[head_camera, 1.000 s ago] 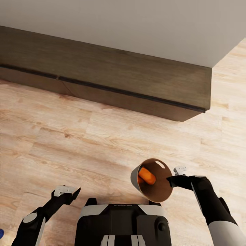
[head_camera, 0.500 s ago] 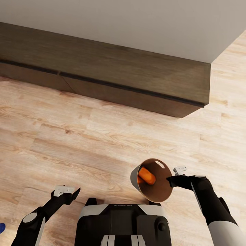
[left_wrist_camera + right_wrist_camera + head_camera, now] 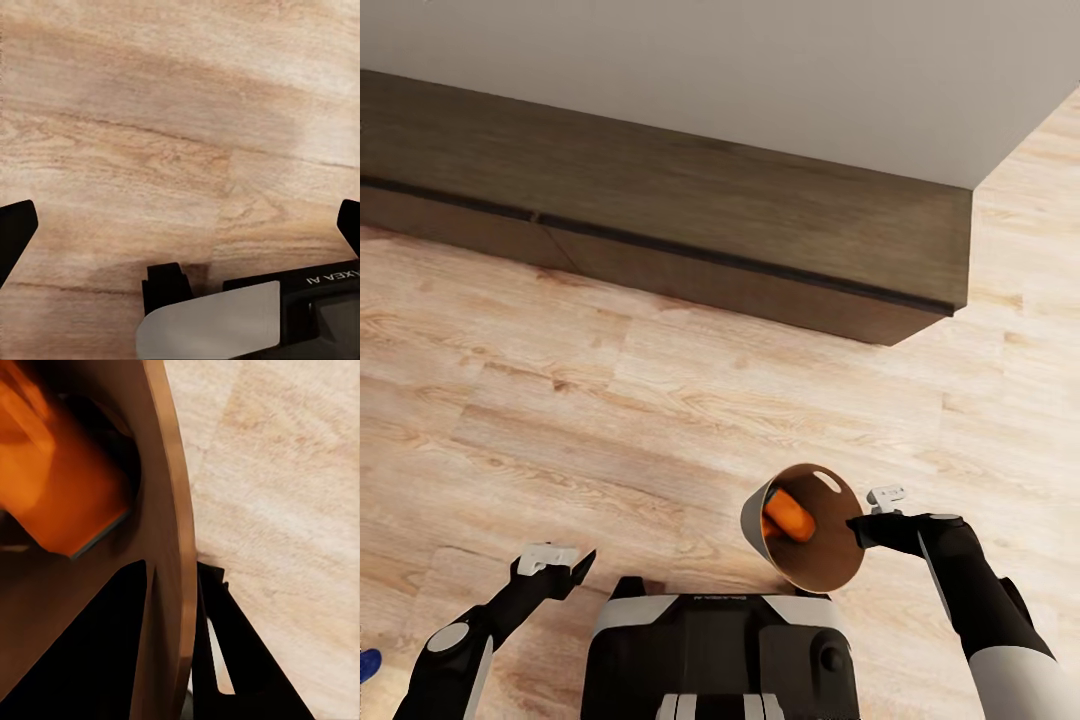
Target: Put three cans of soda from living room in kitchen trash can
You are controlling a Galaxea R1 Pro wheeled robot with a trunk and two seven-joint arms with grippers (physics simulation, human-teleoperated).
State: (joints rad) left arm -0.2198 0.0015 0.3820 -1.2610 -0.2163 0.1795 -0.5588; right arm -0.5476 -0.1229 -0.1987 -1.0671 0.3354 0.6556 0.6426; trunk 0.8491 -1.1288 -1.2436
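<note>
The tash can [image 3: 758,520], grey outside and coppery-brown inside, hangs tilted above the wood floor in front of my trunk, its mouth turned up towards the head camera. At least two orange cans of soda [image 3: 788,514] lie inside it. My right gripper [image 3: 857,528] is shut on the bin's rim. In the right wrist view the rim [image 3: 171,495] passes between the two dark fingers [image 3: 240,660], with an orange can of soda [image 3: 60,487] just past it. My left gripper [image 3: 565,560] is open and holds nothing; the left wrist view shows bare floor between its fingertips [image 3: 15,229].
A long dark low cabinet [image 3: 710,220] runs along the pale wall [image 3: 760,70] ahead and ends at a corner on the right, where floor [image 3: 1030,250] continues past it. Light wood floor [image 3: 610,400] lies between me and the cabinet. A small blue thing [image 3: 365,665] shows at the lower left edge.
The whole picture has shifted slightly, with the cabinet drifting up and left, so the camera has moved. Both arms and the bin keep their pose.
</note>
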